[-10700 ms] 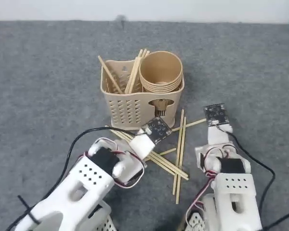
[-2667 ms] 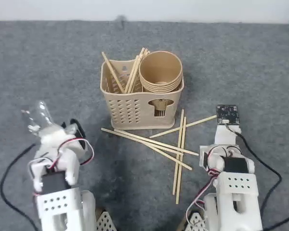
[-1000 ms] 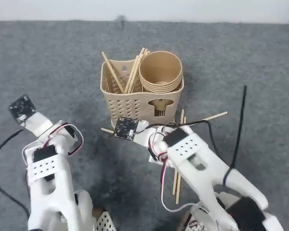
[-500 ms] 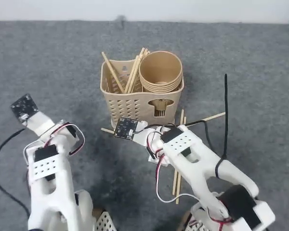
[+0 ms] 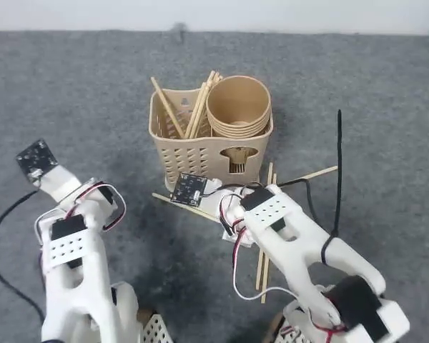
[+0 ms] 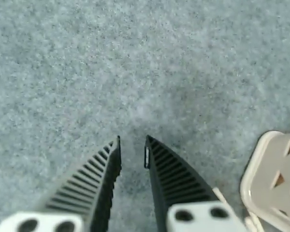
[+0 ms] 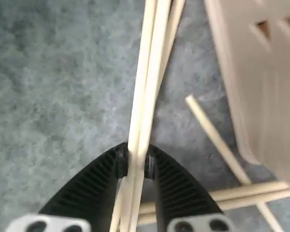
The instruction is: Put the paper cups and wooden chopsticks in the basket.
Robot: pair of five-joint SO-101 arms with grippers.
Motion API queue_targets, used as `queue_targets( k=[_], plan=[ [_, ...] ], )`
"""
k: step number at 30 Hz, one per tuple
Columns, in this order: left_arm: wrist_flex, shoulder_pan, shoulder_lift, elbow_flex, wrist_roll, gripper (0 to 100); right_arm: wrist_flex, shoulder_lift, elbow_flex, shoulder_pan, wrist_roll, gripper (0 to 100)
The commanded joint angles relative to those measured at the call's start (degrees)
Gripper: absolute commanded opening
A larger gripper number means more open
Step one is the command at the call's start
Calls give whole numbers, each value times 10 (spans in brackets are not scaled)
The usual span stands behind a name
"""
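**Hands.** The right hand (image 7: 134, 162) is clamping its black ribbed fingers (image 7: 99, 186) onto a pair of long pale wooden chopsticks (image 7: 147, 96). These are lying low over the grey carpet-like worktop (image 5: 79, 93) and running straight out ahead of the hand. The left hand (image 6: 132, 145) is hovering above bare worktop with its fingers narrowly parted and nothing between them.

**Task items.** The beige perforated plastic basket (image 5: 200, 161) is standing just beyond the right hand, its wall close alongside the gripped sticks. A stack of tan paper cups (image 5: 239, 107) is sitting upright inside it. Several slanted wooden chopsticks (image 5: 196, 107) are leaning in the basket next to the cups. More loose wooden chopsticks (image 5: 268, 214) are lying crossed on the worktop, behind and beside the right hand, partly under its arm.

**Obstructions.** A black cable (image 5: 338, 171) is looping up from the right arm, on the far side from the left hand. One loose stick end (image 7: 210, 130) is lying between the gripped pair and the basket wall.

**Clearance.** Open worktop is stretching all around the left hand, which is well apart from the basket. The right hand is working in the tight strip in front of the basket.
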Motion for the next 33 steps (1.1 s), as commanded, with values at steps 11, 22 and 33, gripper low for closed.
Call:
queue_targets(
  k=[11,22,33],
  plan=[
    [-16,4,2,-22,-7,80,189,-338,71,-5,6,12],
    [-16,3,2,-22,-7,80,163,-502,242,379,217,12],
    [-16,2,2,-22,-7,80,158,-509,258,608,228,97]
  ],
)
